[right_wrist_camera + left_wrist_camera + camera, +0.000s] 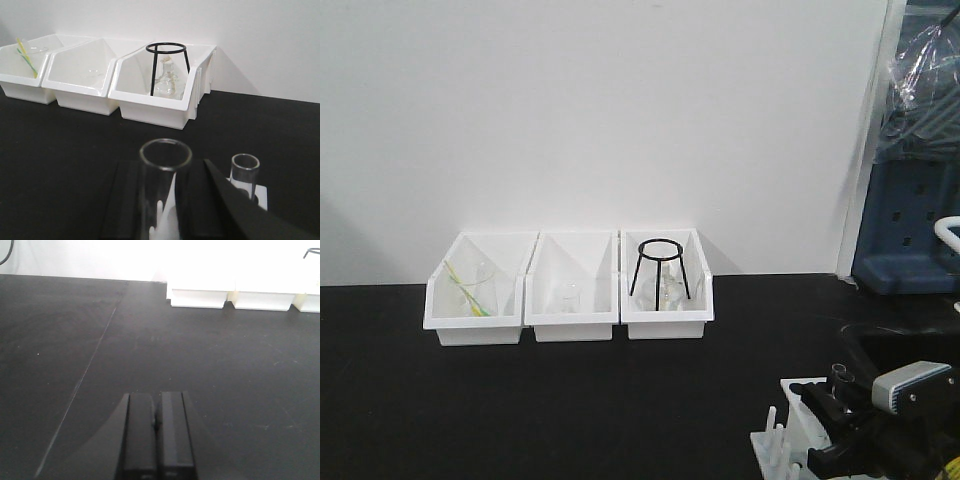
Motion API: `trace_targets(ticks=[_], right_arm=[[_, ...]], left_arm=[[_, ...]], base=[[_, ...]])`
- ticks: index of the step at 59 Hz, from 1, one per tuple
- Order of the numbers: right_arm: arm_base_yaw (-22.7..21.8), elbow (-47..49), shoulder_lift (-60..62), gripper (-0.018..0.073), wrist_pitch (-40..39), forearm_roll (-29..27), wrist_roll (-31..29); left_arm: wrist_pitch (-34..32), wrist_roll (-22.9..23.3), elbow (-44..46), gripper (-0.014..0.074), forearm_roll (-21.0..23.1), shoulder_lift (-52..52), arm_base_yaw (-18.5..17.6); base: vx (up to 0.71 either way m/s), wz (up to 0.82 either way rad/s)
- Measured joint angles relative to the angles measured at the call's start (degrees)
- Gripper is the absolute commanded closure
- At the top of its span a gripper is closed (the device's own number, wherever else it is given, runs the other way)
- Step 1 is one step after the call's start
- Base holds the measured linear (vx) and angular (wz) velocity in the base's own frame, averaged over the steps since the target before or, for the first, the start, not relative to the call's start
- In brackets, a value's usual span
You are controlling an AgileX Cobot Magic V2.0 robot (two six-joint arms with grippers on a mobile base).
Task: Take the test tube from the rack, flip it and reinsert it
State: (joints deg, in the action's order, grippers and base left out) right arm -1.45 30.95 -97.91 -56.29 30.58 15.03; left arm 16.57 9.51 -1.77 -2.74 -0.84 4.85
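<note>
Bin at right: black ring stand, flask; right tool pinches test tube at rack; left tool closed, empty.

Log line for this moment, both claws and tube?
left claw: shut, empty | right claw: straddles test tube, grip unclear | rack: second tube standing in it

rack cut by bottom edge, lower end of test tube out of frame
</note>
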Motion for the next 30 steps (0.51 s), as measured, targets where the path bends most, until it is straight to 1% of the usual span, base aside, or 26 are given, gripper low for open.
trace_targets(ticks=[12, 18, 24, 30], right_arm=[[0.0, 0.4, -2.3, 0.0563, -1.7, -0.1, -0.2], [0.0, 0.4, -3.0, 0.0536, -2.8, -0.5, -0.2], [0.0, 0.6, -3.3, 0.0466, -3.0, -0.5, -0.2], [0.0, 0.6, -3.3, 0.035, -3.1, -0.5, -0.7]], left_arm=[[0.0, 0.0, 0.0, 0.0603, 0.0, 0.0, 0.0], [0.0, 0.0, 0.0, 0.0603, 0.0, 0.0, 0.0], [0.0, 0.0, 0.0, 0.0603, 0.0, 0.0, 0.0], [0.0, 0.0, 0.0, 0.0603, 0.0, 0.0, 0.0]], base=[[0.0, 0.0], [0.0, 0.0], [0.0, 0.0], [0.0, 0.0]])
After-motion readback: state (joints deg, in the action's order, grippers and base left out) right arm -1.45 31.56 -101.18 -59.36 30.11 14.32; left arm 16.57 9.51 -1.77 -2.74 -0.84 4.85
